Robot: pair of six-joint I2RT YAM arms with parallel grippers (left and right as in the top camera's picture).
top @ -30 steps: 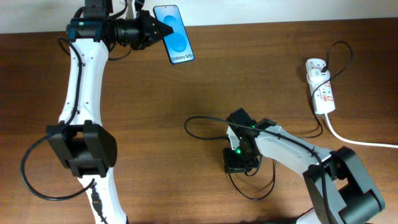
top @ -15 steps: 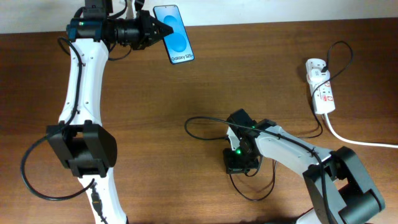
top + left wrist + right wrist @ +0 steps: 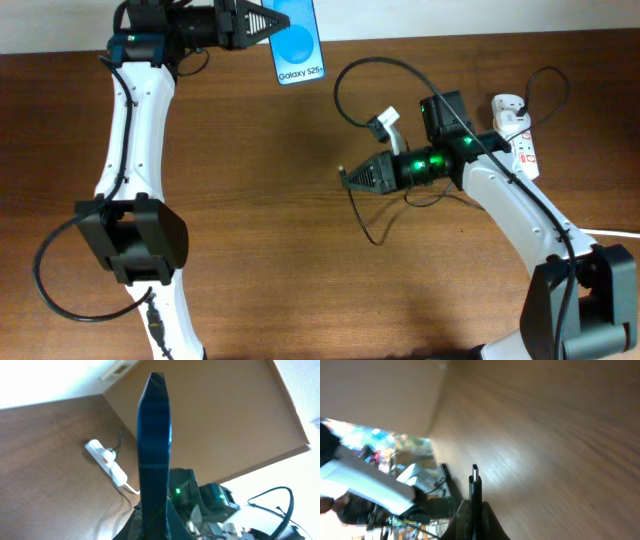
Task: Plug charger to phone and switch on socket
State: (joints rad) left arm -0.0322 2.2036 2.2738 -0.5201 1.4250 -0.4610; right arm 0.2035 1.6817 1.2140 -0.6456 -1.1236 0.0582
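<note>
While the left hand (image 3: 268,20) is closed on the middle of a long side of the slim black-framed smartphone with a bright blue screen (image 3: 298,45), the end with small dark text points away from its fingers. Seen from the left wrist, the smartphone (image 3: 154,445) stands edge-on, straight out from between the fingers, raised over the brown wooden counter (image 3: 250,220). Beyond it, far ahead of that hand, lies the elongated white power strip with red switch markings (image 3: 106,458).

The right hand (image 3: 348,177) pinches the thin black charger cable (image 3: 475,482) just behind its small connector, and the tip juts out past the fingertips above the counter. From this hand the cable hangs slack below the hand and runs back under the arm. The power strip (image 3: 518,140) sits behind the right hand, beside its arm, with a thick white cord (image 3: 590,232) running off past the counter's edge. Connector and smartphone are well apart, hand facing hand across bare wood. I cannot tell how the switches are set
</note>
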